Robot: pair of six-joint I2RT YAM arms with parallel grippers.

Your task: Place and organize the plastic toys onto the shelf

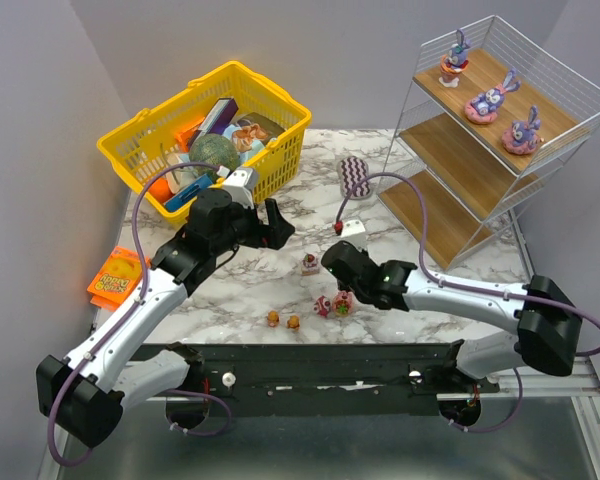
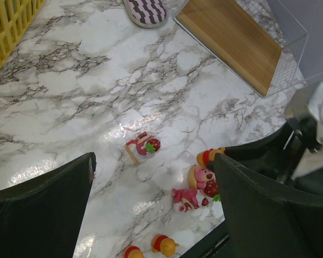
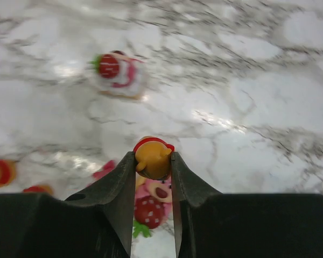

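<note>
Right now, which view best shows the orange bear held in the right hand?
The right wrist view: the orange bear sits centred, pinched in the right hand. The top external view hides it under that hand. The left wrist view shows only a small orange part of it.

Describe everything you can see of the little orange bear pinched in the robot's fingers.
The orange bear is a tiny glossy plastic figurine: a rounded golden-orange head with two small ears and a red top behind it. The right gripper is shut on it, dark fingers pressing both its sides. It is held over a pink strawberry toy on the marble table; whether it touches anything below cannot be told.
</note>
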